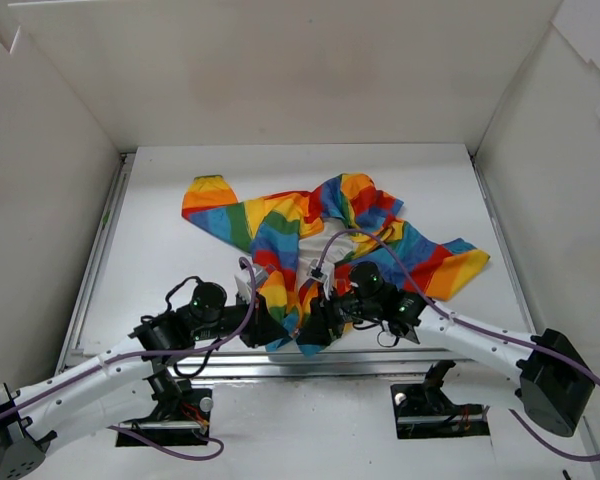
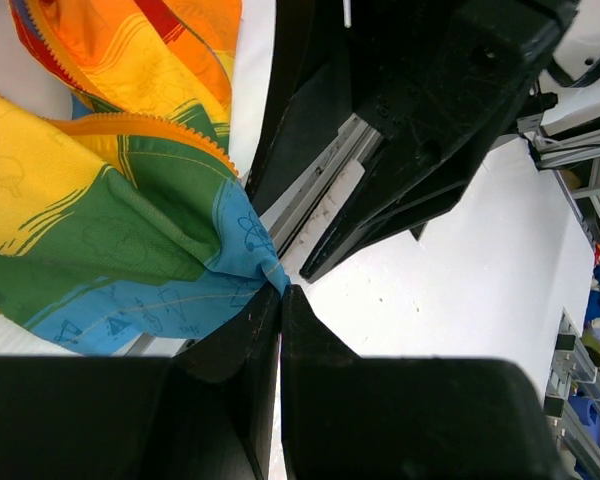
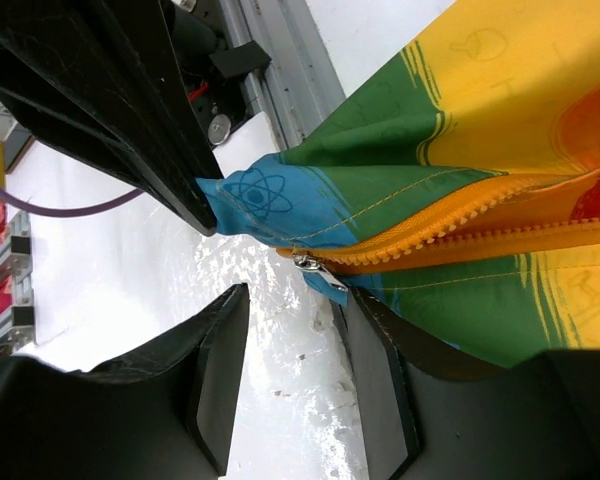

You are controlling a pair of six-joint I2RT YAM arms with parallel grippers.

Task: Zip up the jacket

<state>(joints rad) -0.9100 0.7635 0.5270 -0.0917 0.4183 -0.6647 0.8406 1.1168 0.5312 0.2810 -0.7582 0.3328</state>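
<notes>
The rainbow-striped jacket (image 1: 310, 225) lies crumpled mid-table, its lower hem drawn toward the near edge. My left gripper (image 2: 280, 290) is shut on the blue hem corner of the jacket (image 2: 130, 220). My right gripper (image 3: 295, 298) is open just beneath the silver zipper slider (image 3: 315, 268), which sits at the bottom end of the orange zipper teeth (image 3: 460, 235). The slider hangs close to the right-hand finger (image 3: 380, 370), and nothing is between the fingers. In the top view the two grippers meet at the hem, the left gripper (image 1: 278, 330) beside the right gripper (image 1: 318, 325).
White walls (image 1: 60, 200) enclose the table on three sides. A metal rail (image 1: 280, 366) runs along the near edge, just under the grippers. Purple cables (image 1: 330, 245) loop from the arms over the jacket.
</notes>
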